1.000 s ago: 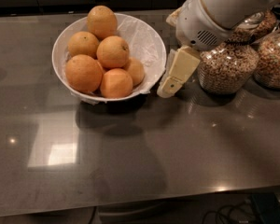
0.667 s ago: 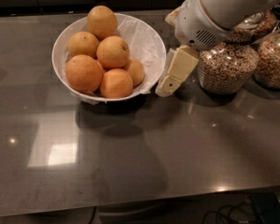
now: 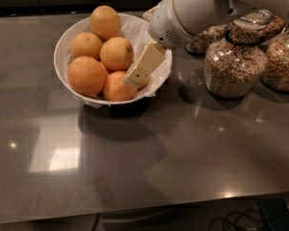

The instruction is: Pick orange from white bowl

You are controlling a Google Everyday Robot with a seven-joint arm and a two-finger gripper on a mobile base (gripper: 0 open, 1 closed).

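the gripper (image 3: 135, 75) hangs inside the white bowl (image 3: 62, 52), over its right side, tip down among the fruit; it is wide open. the orange (image 3: 117, 53) sits at the bowl's middle, just left of the gripper, with the other oranges (image 3: 86, 75) heaped around it. right of the bowl stand cereal jars (image 3: 235, 61) on the grey counter (image 3: 135, 167).

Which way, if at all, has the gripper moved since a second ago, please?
Yes: the gripper moved left, from beside the white bowl to above its oranges.
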